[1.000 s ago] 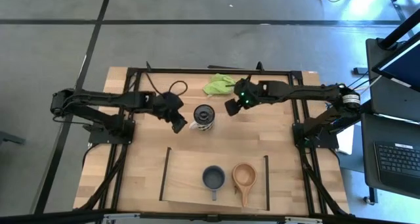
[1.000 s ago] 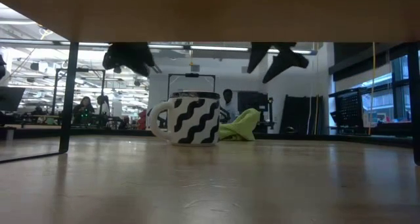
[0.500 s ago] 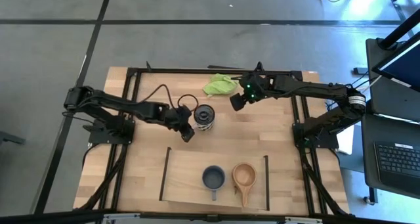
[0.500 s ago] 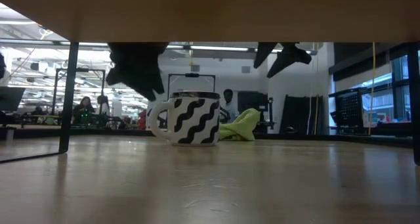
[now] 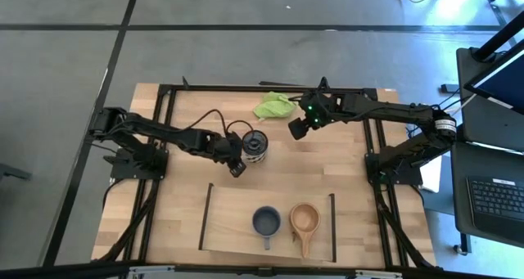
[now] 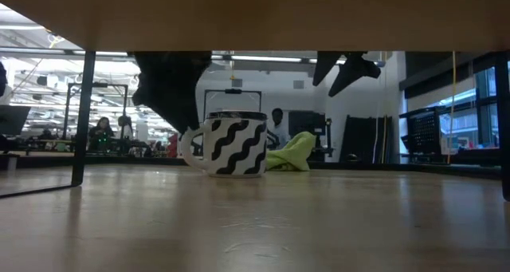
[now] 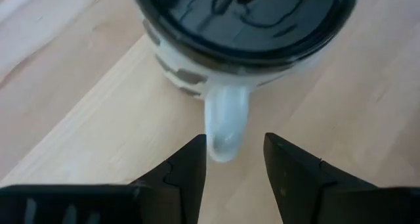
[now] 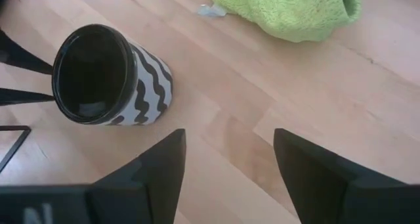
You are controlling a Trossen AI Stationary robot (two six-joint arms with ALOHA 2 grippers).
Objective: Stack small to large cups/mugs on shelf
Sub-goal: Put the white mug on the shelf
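Left arm stretched across the table from its base at the left edge, elbow low; left gripper (image 5: pixel 235 166) down at the handle side of the white mug (image 5: pixel 255 146), fingers spread with the handle (image 7: pixel 226 122) between the tips, not yet pinched; from table height it hangs dark just beside the mug's handle side (image 6: pixel 171 84). Right arm reaches in from the right; right gripper (image 5: pixel 294 128) raised near the green cloth (image 5: pixel 273 106), fingers spread, holding nothing, apart from the mug. White mug upright on the bare tabletop, behind the shelf (image 5: pixel 229 230); blue mug (image 5: pixel 266 222) and wooden cup (image 5: pixel 304 220) side by side on the shelf. Against a second ago: left gripper has moved from short of the mug to its handle and dropped lower; right gripper has drawn slightly back and up; mugs unmoved.
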